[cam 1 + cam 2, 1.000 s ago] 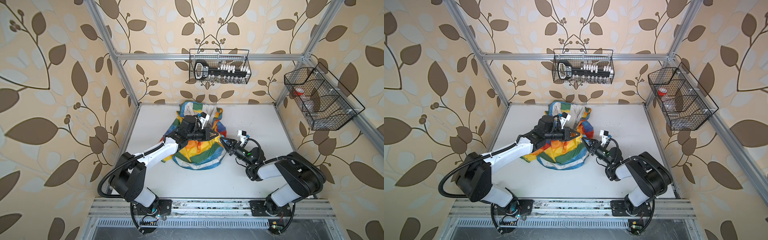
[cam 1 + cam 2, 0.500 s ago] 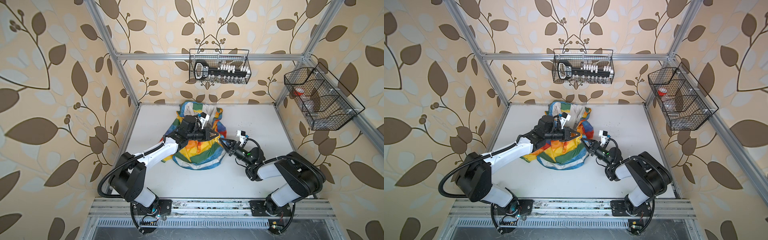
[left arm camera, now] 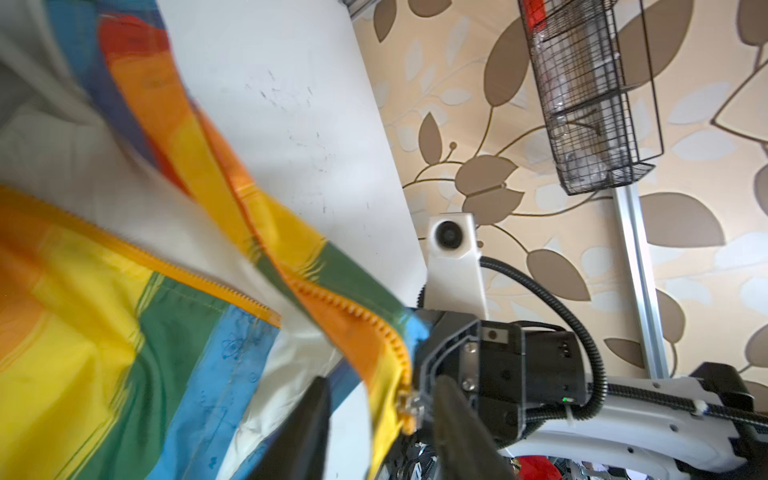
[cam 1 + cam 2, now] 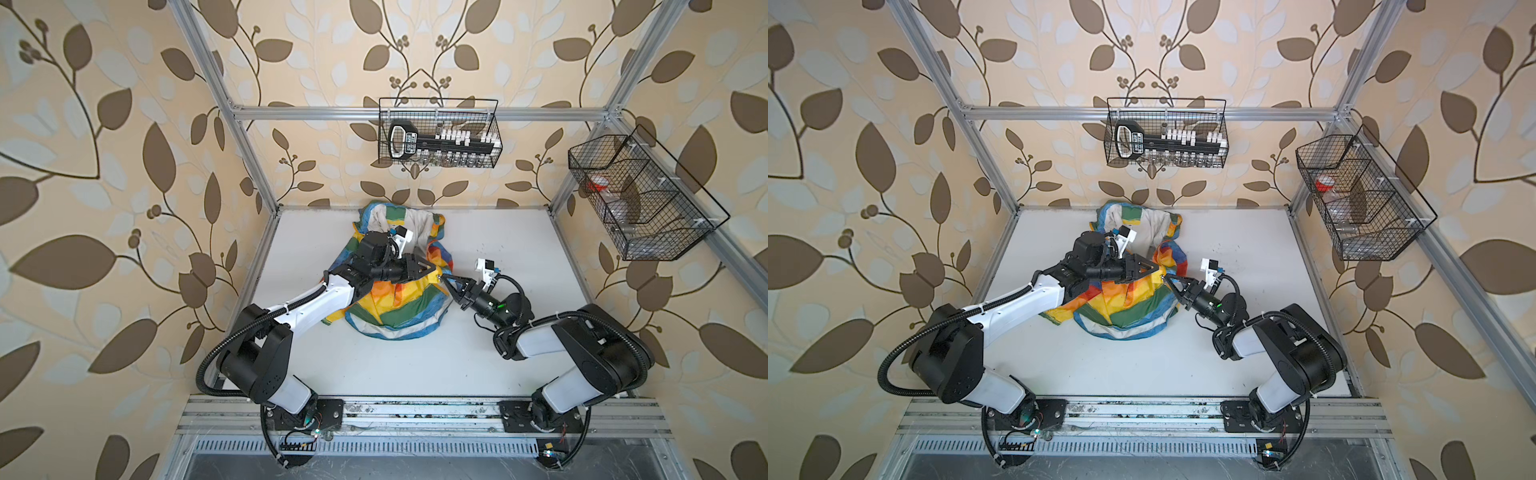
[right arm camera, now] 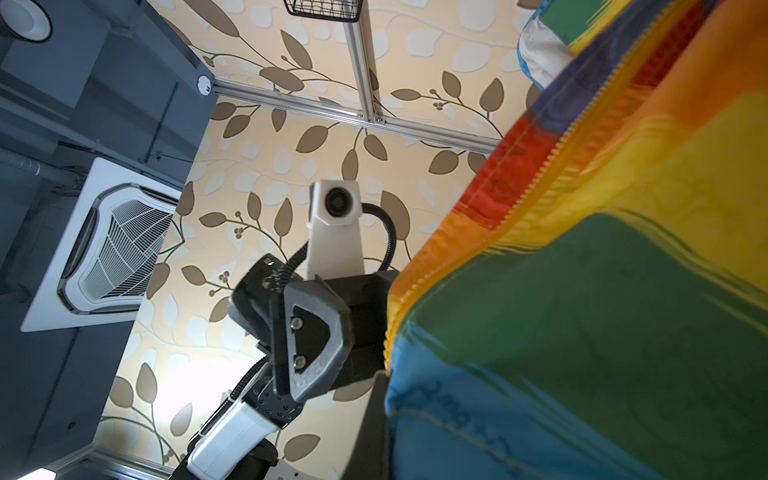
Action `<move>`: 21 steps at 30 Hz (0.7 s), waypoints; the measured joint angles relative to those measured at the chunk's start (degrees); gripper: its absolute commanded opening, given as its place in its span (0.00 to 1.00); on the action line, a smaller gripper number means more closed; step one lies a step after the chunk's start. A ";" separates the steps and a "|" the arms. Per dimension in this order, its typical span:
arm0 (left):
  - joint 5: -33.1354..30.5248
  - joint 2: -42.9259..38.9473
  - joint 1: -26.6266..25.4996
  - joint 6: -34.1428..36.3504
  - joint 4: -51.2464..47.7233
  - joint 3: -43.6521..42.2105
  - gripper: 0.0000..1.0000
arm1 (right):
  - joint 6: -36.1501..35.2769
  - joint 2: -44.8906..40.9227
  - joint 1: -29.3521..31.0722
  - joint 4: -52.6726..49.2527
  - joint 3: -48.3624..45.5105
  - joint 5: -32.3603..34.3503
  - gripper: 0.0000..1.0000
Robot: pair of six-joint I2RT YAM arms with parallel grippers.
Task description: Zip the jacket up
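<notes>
A: Where does the jacket [image 4: 395, 307] sit?

B: It is bunched in a heap on the white worktop [image 4: 415, 365], about the middle and toward the back wall, between the two arms. Both top views show the jacket [image 4: 1121, 307] this way. The hood [image 4: 399, 218], off-white inside, lies at the far end.

A: Is it zipped?

B: No. In the left wrist view the two rows of orange-yellow zipper [image 3: 365, 324] teeth run apart, with pale lining between them.

A: And the left pincer [image 4: 432, 271]?

B: It hangs over the raised edge of the heap, pointing toward the other arm. From its own wrist camera the dark fingers [image 3: 309, 419] stand apart, and the zipper edge hangs down between them, with a small metal piece [image 3: 409, 405] at its end. Whether either finger touches the cloth I cannot tell — the fabric is blurred there.

A: The right pincer [image 4: 446, 280]?

B: Its tips are drawn together on the edge of the jacket, at the lower end of the zipper. In the left wrist view the right pincer [image 3: 419, 395] meets that corner just beside the metal piece. In both top views it stands nearly tip to tip with the left pincer [image 4: 1158, 269]. In the right wrist view the rainbow cloth of the jacket [image 5: 582, 291] fills the right part of the frame, with one dark finger [image 5: 372, 419] against the blue stripe.

A: Anything else around?

B: A wire basket [image 4: 438, 133] hangs on the back wall, and a second basket [image 4: 640, 199] hangs on the right-hand wall — both well apart from the jacket.
</notes>
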 measured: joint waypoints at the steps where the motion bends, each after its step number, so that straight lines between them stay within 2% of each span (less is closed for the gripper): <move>1: -0.57 -0.24 0.44 -0.26 -0.52 -0.50 0.68 | 0.00 -0.22 -0.55 0.00 0.00 -0.52 0.00; 8: -5.88 -7.06 1.51 -1.09 -9.64 -1.27 0.70 | -0.04 -0.31 -6.19 -0.02 0.00 -5.20 0.00; 11: -7.10 -11.37 1.46 -5.66 -9.64 -4.02 0.70 | -0.79 -0.20 -10.36 0.02 -0.09 -8.04 0.00; 14: -8.20 -14.29 0.46 -13.18 -6.12 -11.32 0.73 | -2.38 1.25 -13.44 0.79 -2.01 -9.99 0.00; 17: -10.78 -13.51 -4.61 -20.20 -4.31 -18.25 0.73 | -4.70 4.90 -13.64 0.66 -6.16 -10.67 0.00; 21: -14.64 -10.82 -12.07 -26.88 -1.57 -21.81 0.73 | -7.76 7.69 -12.20 -0.20 -11.80 -10.32 0.00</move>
